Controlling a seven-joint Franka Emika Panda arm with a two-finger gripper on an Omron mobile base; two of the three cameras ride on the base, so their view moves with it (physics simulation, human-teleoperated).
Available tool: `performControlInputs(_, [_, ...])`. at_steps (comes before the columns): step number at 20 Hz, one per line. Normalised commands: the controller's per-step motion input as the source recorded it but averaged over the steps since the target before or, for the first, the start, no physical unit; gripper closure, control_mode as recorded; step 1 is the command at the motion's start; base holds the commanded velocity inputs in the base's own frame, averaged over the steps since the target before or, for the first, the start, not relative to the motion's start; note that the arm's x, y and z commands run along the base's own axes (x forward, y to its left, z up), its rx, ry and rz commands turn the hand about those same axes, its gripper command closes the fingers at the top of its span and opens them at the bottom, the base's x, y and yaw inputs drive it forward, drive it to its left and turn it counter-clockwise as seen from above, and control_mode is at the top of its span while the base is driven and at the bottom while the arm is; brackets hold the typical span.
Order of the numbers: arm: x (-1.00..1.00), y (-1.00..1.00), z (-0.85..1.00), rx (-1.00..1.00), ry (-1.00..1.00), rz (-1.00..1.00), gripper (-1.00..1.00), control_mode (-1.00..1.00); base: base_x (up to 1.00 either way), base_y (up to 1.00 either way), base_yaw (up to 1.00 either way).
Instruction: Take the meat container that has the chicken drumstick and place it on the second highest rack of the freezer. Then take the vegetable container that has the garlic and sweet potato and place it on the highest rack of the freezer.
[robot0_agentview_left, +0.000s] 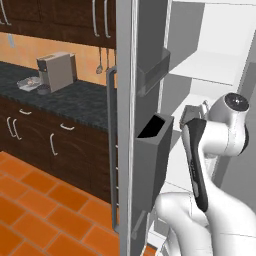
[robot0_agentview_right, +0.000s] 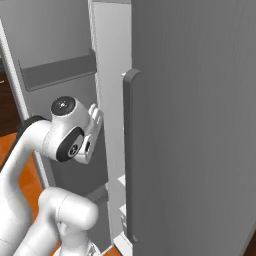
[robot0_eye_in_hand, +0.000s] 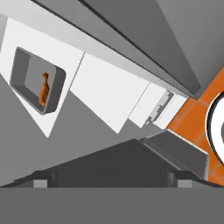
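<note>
Counter (robot0_agentview_left: 75, 97) of dark speckled stone runs along the far left wall, with a boxy grey coffee machine (robot0_agentview_left: 56, 71) on it, dark wood cabinets (robot0_agentview_left: 45, 142) under it and orange floor tiles (robot0_agentview_left: 35, 205) below. Next to the right stands the freezer (robot0_agentview_left: 200, 65) with its door (robot0_agentview_left: 145, 125) swung open edge-on, two dark grey door bins (robot0_agentview_left: 154, 155) on the inner face and a long vertical handle (robot0_agentview_left: 112, 150) on the outer. To the right of that the white arm bends up from the base, elbow high, wrist turned into the white interior. The claw (robot0_eye_in_hand: 109, 183) is splayed wide with nothing between its two dark tips. From the hand camera, up and to the left of the claw, a grey meat container (robot0_eye_in_hand: 37, 81) sits on a white shelf (robot0_eye_in_hand: 107, 89), well apart from the fingertips, with the small orange-brown chicken drumstick (robot0_eye_in_hand: 43, 90) lying inside it. From the right base camera the wrist sits just beside the door's inner face, left of the closed neighbouring fridge door (robot0_agentview_right: 195, 125).
</note>
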Motion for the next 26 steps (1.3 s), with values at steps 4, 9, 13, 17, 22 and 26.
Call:
performControlInputs(4, [-0.96,0.04,0.47,-0.02,-0.10,0.00,-1.00,-1.00,0.00,0.00,0.00])
performControlInputs(9, [-0.50,0.04,0.24,0.00,-0.06,0.00,-1.00,-1.00,0.00,0.00,0.00])
performControlInputs(13, [0.00,0.04,0.00,0.00,0.00,0.00,-1.00,-1.00,0.00,0.00,0.00])
performControlInputs(17, [0.00,0.00,0.00,0.00,0.00,0.00,-1.00,-1.00,0.00,0.00,0.00])
performControlInputs(22, [0.00,0.00,0.00,0.00,0.00,0.00,-1.00,1.00,-0.17,0.00,0.00])
performControlInputs(26, [0.00,0.00,0.00,0.00,0.00,0.00,-1.00,1.00,-0.66,-0.26,0.23])
